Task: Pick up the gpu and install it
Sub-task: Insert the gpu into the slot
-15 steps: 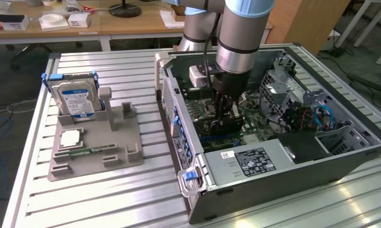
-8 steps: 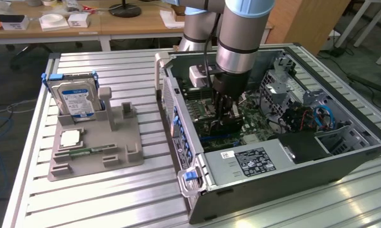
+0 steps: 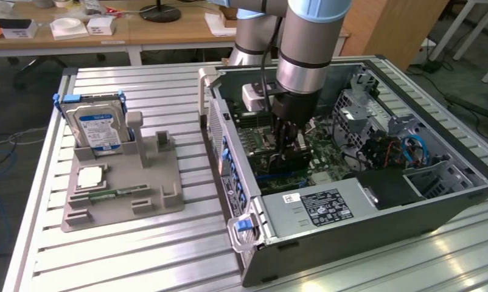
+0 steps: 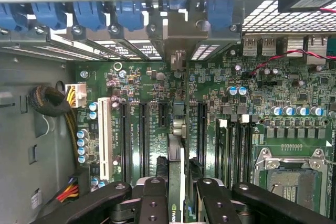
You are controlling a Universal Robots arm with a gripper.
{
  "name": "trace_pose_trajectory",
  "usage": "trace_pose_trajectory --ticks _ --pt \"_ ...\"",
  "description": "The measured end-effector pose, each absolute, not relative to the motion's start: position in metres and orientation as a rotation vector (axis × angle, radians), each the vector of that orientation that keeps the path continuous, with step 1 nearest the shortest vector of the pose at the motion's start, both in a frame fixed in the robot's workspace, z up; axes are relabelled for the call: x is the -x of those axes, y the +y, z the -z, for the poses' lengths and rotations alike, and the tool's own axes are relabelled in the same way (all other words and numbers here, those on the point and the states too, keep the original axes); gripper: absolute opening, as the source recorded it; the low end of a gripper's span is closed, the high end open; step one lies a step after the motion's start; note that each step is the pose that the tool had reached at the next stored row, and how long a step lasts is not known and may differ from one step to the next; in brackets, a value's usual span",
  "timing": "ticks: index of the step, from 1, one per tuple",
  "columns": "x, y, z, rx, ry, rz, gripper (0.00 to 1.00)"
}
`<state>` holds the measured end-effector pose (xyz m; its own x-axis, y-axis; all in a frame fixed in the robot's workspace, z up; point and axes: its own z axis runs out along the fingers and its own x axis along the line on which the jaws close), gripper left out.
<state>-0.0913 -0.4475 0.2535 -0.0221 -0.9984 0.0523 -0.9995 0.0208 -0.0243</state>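
The gpu (image 4: 175, 153) stands edge-on inside the gripper (image 4: 178, 190) — apparently clamped.

A slatted metal table (image 3: 130, 255) carries two things. An open computer case (image 3: 350, 243) lies on its side directly beneath the gripper (image 3: 289, 155), which reaches down into it. The case takes up the table's part on the exterior view's right. A grey tray (image 3: 167, 176) lies flat on the slats, well away from the gripper toward the exterior view's left. A strip of bare slats separates tray and case.
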Motion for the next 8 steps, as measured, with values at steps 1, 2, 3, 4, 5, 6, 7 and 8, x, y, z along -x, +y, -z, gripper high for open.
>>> trace_pose_trajectory --ticks 1,2,3,4,5,6,7,8 --pt "0.0913 -0.4475 -0.2531 -2.182 -2.23 -0.084 0.26" --pt "0.0913 -0.4475 -0.2525 -2.182 -2.23 -0.084 0.26" --pt "0.0913 -0.4475 -0.2518 -2.183 -2.23 -0.084 0.26" --pt "0.0913 -0.4475 -0.2512 -2.182 -2.23 -0.084 0.26" --pt "0.0913 -0.4475 -0.2508 -2.183 -2.23 -0.084 0.26" --pt "0.0913 -0.4475 -0.2507 -2.182 -2.23 -0.084 0.26" --pt "0.0913 -0.4475 -0.2507 -2.182 -2.23 -0.084 0.26" --pt "0.0913 -0.4475 -0.2506 -2.183 -2.23 -0.084 0.26"
